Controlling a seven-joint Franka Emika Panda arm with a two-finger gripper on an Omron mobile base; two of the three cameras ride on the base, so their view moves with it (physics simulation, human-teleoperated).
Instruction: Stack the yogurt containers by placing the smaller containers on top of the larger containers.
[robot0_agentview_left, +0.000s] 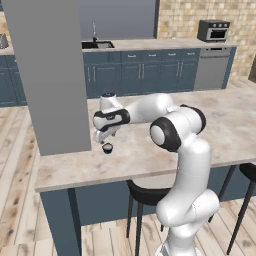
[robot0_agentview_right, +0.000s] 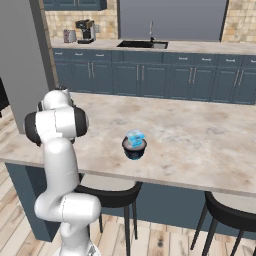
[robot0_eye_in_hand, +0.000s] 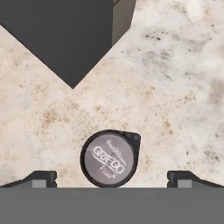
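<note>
A tiny dark round cup (robot0_eye_in_hand: 109, 158) with a pale lid stands on the marble counter, midway between my two fingertips in the hand view. My gripper (robot0_eye_in_hand: 112, 178) hangs right above it, open, jaws wide to either side and clear of it. From the left base view the cup (robot0_agentview_left: 107, 148) sits just under the gripper (robot0_agentview_left: 103, 136), close to the grey pillar. Further right on the counter, the wide dark bowl-shaped cup (robot0_agentview_right: 134, 149) carries the light-blue boxy container (robot0_agentview_right: 135, 137) on its top.
A tall grey pillar (robot0_agentview_left: 50, 75) rises from the counter's left end, and its corner (robot0_eye_in_hand: 65, 35) lies just beyond the tiny cup. Black stools (robot0_agentview_left: 145, 195) stand under the counter's front edge. Blue cabinets and a sink (robot0_agentview_right: 142, 44) line the back wall.
</note>
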